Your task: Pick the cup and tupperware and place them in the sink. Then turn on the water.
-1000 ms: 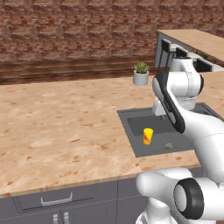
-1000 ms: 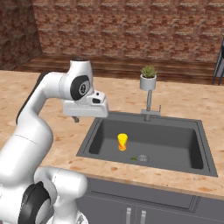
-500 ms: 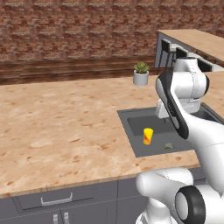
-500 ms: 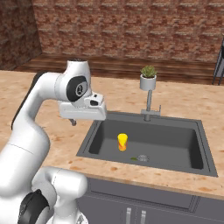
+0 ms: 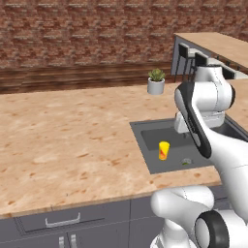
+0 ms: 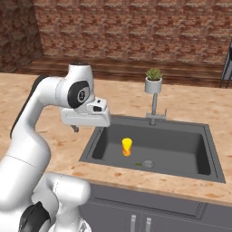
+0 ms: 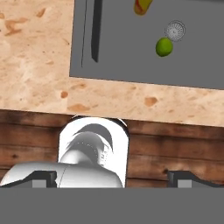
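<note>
While the cup [image 6: 127,147] stands upright in the sink [image 6: 181,147], the gripper [image 6: 75,129] has drifted back toward my base; its jaws' state I cannot tell; tupperware presumably next.

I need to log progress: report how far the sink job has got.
Done: the cup stands upright in the sink. In hand: nothing that I can see; the end effector hangs in front of the basin, near my base. Left: the tupperware, and the water, since no stream falls from the faucet.
</note>
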